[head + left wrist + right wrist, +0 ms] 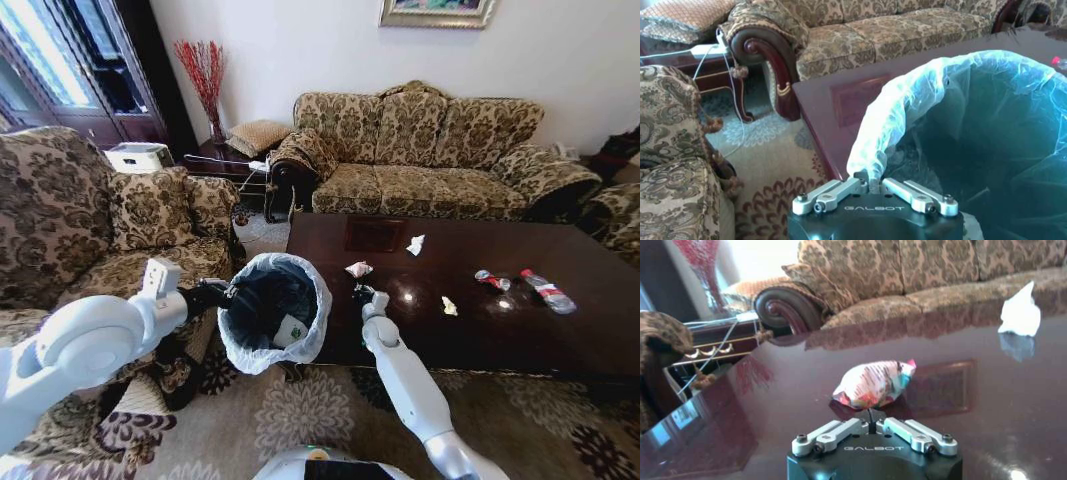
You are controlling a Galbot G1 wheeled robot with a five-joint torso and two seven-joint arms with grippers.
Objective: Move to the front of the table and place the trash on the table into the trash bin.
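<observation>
The trash bin [272, 312], dark with a white bag over its rim, hangs beside the table's [520, 340] near left corner. My left gripper [226, 293] is shut on the trash bin's bagged rim [870, 165]. A white cup-like piece [290, 330] lies inside the bin. My right gripper [362, 294] rests low over the table, shut with nothing between its fingers. A crumpled pinkish wrapper [875, 385] lies just beyond its tips [869, 416]. Farther along the table lie a white wrapper [415, 244], a yellow scrap [449, 306], a crushed red can [490, 280] and a clear bottle [548, 292].
A patterned sofa [430, 150] stands behind the table and a matching armchair [90, 220] stands to my left. A side table [225, 160] with a red-twig vase fills the far corner. Patterned carpet [310, 410] lies between me and the table.
</observation>
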